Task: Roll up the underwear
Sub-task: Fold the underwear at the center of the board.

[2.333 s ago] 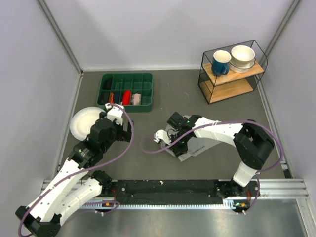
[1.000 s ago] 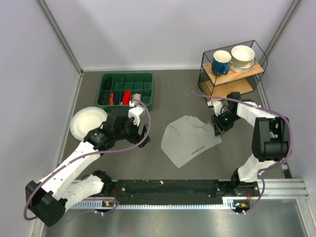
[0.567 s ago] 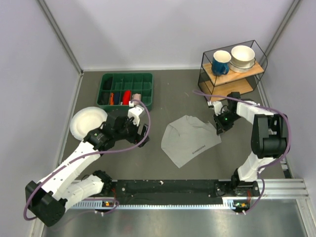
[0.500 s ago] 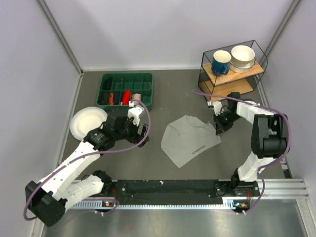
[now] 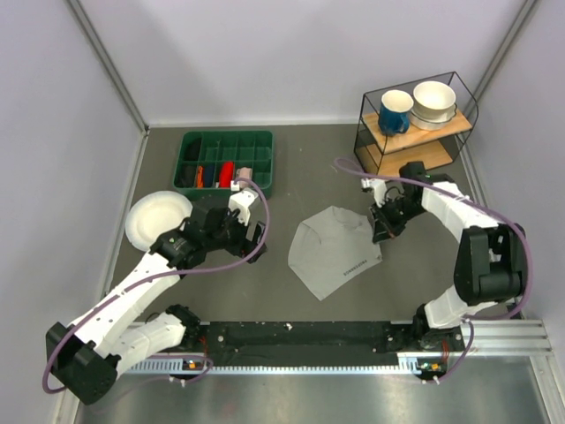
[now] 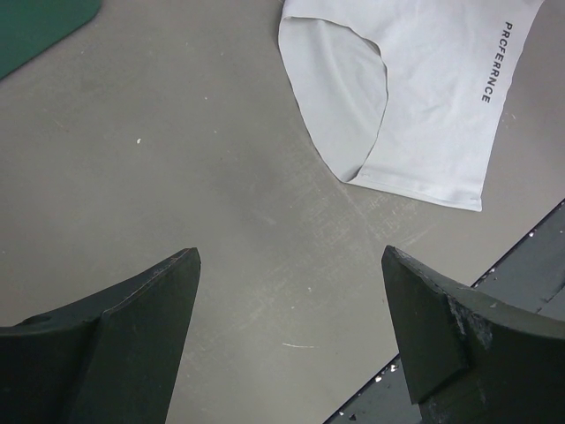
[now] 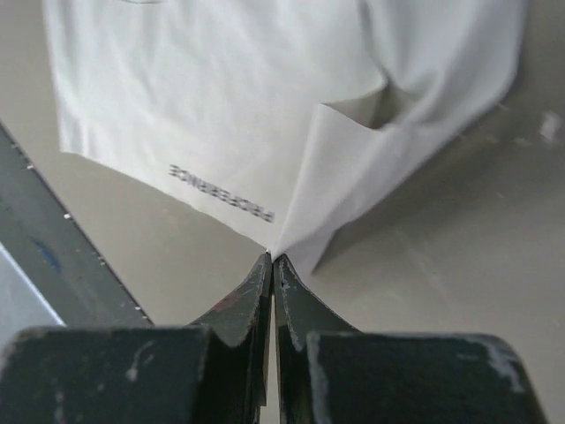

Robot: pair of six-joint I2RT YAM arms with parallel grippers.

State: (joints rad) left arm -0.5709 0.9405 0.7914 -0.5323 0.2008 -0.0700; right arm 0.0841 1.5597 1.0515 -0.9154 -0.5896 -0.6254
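The underwear (image 5: 333, 250) is a light grey garment with dark lettering on its band, lying spread on the grey table in the middle. My right gripper (image 5: 381, 231) is shut on its right corner, which is lifted and folded inward; the right wrist view shows the jaws pinched on the fabric corner (image 7: 275, 252) by the lettering. My left gripper (image 5: 254, 237) is open and empty, hovering left of the underwear. The left wrist view shows the garment (image 6: 415, 97) ahead at upper right, apart from my fingers (image 6: 132, 309).
A green compartment tray (image 5: 226, 162) with small red, pink and dark cloth rolls stands at the back left. A white plate (image 5: 152, 217) lies at the left. A wire shelf (image 5: 415, 132) with a blue mug and white bowls stands at the back right.
My right gripper has moved left with the underwear's right corner, folding it inward, so the garment looks narrower. The left arm has stayed still over the last second.
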